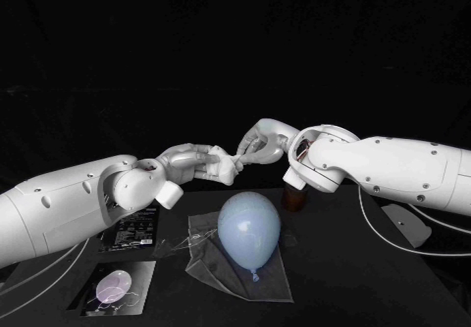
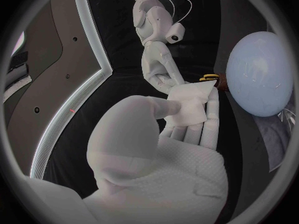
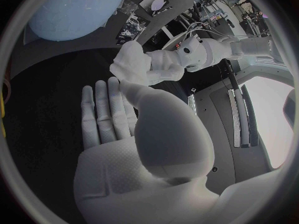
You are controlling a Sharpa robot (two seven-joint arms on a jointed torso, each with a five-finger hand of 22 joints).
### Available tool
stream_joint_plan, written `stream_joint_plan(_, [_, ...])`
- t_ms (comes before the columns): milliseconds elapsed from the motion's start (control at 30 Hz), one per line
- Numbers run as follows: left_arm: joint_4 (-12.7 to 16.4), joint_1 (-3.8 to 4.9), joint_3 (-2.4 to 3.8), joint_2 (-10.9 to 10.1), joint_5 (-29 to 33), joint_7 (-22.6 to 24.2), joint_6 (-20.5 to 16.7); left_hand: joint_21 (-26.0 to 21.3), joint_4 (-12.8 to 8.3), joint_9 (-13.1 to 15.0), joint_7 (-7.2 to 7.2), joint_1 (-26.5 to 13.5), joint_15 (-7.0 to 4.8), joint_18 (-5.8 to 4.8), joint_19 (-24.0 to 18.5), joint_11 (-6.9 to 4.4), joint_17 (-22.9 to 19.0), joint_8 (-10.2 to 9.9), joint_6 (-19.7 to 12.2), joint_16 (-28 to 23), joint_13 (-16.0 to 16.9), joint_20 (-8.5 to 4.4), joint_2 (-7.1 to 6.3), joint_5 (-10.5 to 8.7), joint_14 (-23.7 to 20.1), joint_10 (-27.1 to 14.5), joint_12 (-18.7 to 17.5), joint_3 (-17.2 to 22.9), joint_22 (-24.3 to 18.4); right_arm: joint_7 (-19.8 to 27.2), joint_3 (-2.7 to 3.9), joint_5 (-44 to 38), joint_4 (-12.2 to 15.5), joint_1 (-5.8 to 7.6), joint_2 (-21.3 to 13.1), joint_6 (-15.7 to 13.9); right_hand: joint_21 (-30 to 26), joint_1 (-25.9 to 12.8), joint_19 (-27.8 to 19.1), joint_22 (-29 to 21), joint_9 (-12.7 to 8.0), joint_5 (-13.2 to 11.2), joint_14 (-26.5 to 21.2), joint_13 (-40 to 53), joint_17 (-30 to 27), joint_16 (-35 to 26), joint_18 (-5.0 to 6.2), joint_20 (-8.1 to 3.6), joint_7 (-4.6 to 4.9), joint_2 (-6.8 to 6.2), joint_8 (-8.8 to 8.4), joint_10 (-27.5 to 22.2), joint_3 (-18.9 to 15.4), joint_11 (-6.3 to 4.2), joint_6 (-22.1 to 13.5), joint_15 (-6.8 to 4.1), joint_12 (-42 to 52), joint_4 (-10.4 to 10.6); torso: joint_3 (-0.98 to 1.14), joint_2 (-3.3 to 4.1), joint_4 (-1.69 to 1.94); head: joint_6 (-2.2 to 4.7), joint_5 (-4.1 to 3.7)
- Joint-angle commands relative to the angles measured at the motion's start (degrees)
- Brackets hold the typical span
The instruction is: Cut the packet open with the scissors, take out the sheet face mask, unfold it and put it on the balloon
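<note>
While the pale blue oval balloon (image 1: 248, 231) lies on a grey cloth, the left hand (image 1: 191, 161) holds the folded white sheet face mask (image 1: 231, 169) clamped between thumb and fingers above and behind the balloon, and the right hand (image 1: 262, 140) pinches its other edge.

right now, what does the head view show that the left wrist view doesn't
Head view, not left wrist: the dark printed packet and a picture card lying on the table. Left wrist, not head: the palm side of the left hand, its thumb pressing the folded sheet face mask against its fingers. Both: the pale blue balloon, the mask held up in the air, and the right hand touching its far edge.
</note>
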Motion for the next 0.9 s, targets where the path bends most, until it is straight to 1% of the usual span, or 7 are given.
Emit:
stream_joint_plan(33, [0.1,0.06,0.07,0.1,1.9,0.3,2.3,0.4,-0.7,9.3,7.46,-0.4,-0.24,0.84,1.6,-0.08,0.0,0.5,-0.3,-0.1,0.1,-0.4,-0.39,0.1,1.2,0.4,0.6,0.4,0.0,0.5,0.05,0.1,-0.3,0.01,0.0,0.4,0.4,-0.1,-0.6,0.1,0.0,0.3,-0.2,-0.1,0.0,0.1,0.48,-0.05,0.11,0.42,0.06,-0.4,0.2,-0.18,0.0,0.27,-0.4,-0.3,-0.01,0.0,0.0,-0.09,0.01])
stream_joint_plan(367, [0.0,0.06,0.07,-0.3,2.9,0.2,2.1,0.4,-1.8,7.4,7.42,-1.3,-0.44,0.76,3.1,-0.22,-0.2,-1.0,0.0,-0.9,0.0,-0.99,-1.66,0.12,2.2,0.9,1.0,0.0,-0.4,0.2,0.04,-0.5,-0.7,0.01,-0.5,0.4,0.5,-0.1,-0.7,0.3,0.1,0.3,-0.2,-0.1,0.0,0.1,0.48,-0.05,0.11,0.46,0.1,-0.4,0.3,-0.18,0.0,0.26,-0.4,-0.5,-0.01,0.0,0.0,-0.1,0.13])
stream_joint_plan(433, [0.0,0.06,0.07,-0.3,3.1,0.2,2.4,0.2,-2.1,6.1,7.52,-1.5,-0.45,0.71,3.3,-0.19,-0.3,-2.4,-0.3,-1.2,0.0,-1.08,-2.04,0.12,2.3,1.0,1.0,-0.2,-0.5,0.2,0.04,-0.6,-0.7,0.01,-0.6,0.3,0.5,-0.1,-0.7,0.3,0.1,0.3,-0.2,-0.1,0.0,0.1,0.48,-0.05,0.11,0.46,0.1,-0.4,0.3,-0.18,0.0,0.26,-0.4,-0.5,0.0,-0.02,-0.01,-0.11,0.14])
stream_joint_plan(533, [-0.1,0.06,0.07,-0.4,3.3,0.3,3.1,-0.2,-2.8,1.8,7.83,-1.8,-0.39,0.66,3.7,-0.06,-0.5,-7.8,-2.1,-2.1,0.0,-1.14,-2.39,0.12,2.6,1.3,1.0,-0.1,-0.9,0.1,0.04,-0.6,-0.7,0.01,-0.6,0.3,0.5,-0.1,-0.7,0.3,0.1,0.3,-0.2,-0.1,0.0,0.1,0.48,-0.05,0.11,0.46,0.1,-0.4,0.3,-0.18,0.0,0.26,-0.4,-0.5,0.0,-0.01,0.02,-0.12,0.13])
stream_joint_plan(567, [-0.1,0.06,0.06,-0.4,3.4,0.3,3.4,-0.2,-2.8,1.7,7.83,-1.8,-0.39,0.66,3.7,-0.06,-0.5,-7.8,-2.1,-2.1,0.0,-1.14,-2.39,0.12,2.6,1.3,1.0,-0.1,-0.9,0.2,0.04,-0.7,-0.7,0.01,-0.7,0.2,0.5,-0.1,-0.7,0.3,0.1,0.3,-0.2,-0.1,0.0,0.1,0.48,-0.05,0.11,0.46,0.1,-0.4,0.3,-0.18,0.0,0.26,-0.4,-0.5,0.01,-0.01,0.03,-0.13,0.12])
stream_joint_plan(633, [-0.2,0.06,0.05,-0.4,3.8,0.2,4.2,-0.4,-3.7,-0.3,7.85,-1.5,-0.44,0.64,3.8,-0.08,-0.6,-9.6,-1.8,-2.5,-0.1,-1.23,-2.86,0.12,2.9,1.7,0.9,-0.4,-0.9,0.2,0.04,-0.7,-0.8,0.01,-0.7,0.1,0.5,-0.1,-0.7,0.3,0.1,0.3,-0.2,-0.1,0.0,0.1,0.48,-0.05,0.11,0.46,0.1,-0.4,0.3,-0.18,0.0,0.26,-0.4,-0.5,0.0,-0.01,0.0,-0.13,0.11])
stream_joint_plan(900, [-0.4,0.06,-0.01,-0.5,4.4,-0.1,6.6,-0.5,-4.5,-2.4,7.82,-1.4,-0.48,0.64,4.1,-0.13,-0.7,-11.3,-1.4,-3.0,-0.1,-1.34,-3.14,0.11,3.3,2.1,0.6,-0.8,-0.9,0.3,0.04,-0.8,-0.6,0.01,-0.8,-0.1,0.5,-0.1,-0.7,0.3,0.1,0.3,-0.2,-0.1,0.0,0.1,0.48,-0.05,0.11,0.46,0.1,-0.4,0.3,-0.18,0.0,0.26,-0.4,-0.5,0.01,0.01,0.0,-0.2,0.04])
